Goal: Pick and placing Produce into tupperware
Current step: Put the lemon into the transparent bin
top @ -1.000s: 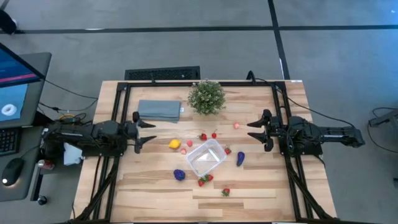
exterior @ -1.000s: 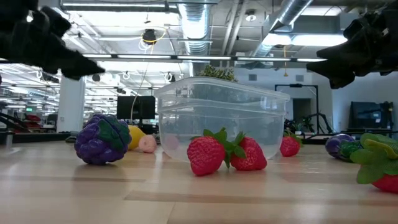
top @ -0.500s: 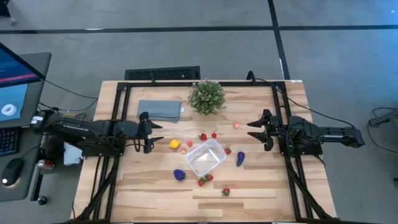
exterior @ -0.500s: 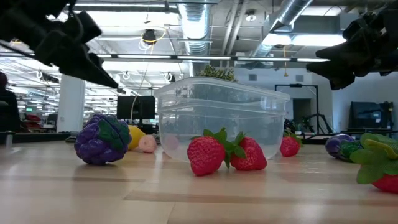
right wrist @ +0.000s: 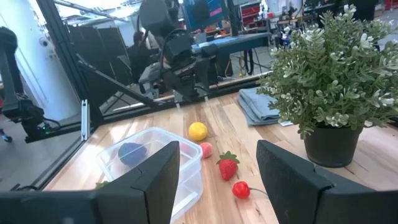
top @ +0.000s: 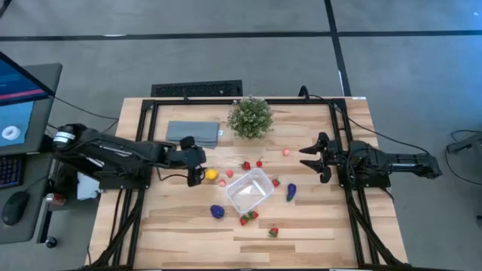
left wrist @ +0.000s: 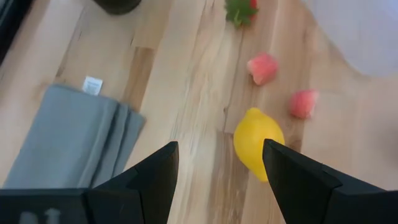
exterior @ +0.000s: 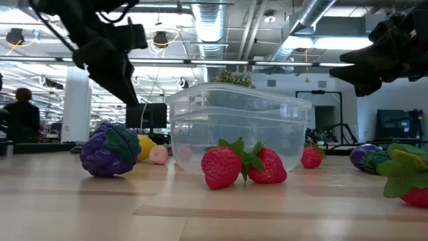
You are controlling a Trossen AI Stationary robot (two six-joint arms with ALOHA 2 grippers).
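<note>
Spread left fingers (left wrist: 155, 177) above lemon (left wrist: 258, 143)

Grey floor (top: 226, 45) crossed by dark lines around a pale wooden surface (top: 181, 226), with a lit monitor (top: 19, 94) at 1 side, bright ceiling lights (exterior: 200, 63) and exposed ducts (exterior: 207, 23) overhead, and a person (exterior: 23, 117) far off.

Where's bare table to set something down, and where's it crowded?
Free: the table's front strip in front of the lone strawberry, and the left side in front of the left gripper. Crowded: all around the tupperware, ringed by produce; the left gripper hovers by the yellow piece.
</note>
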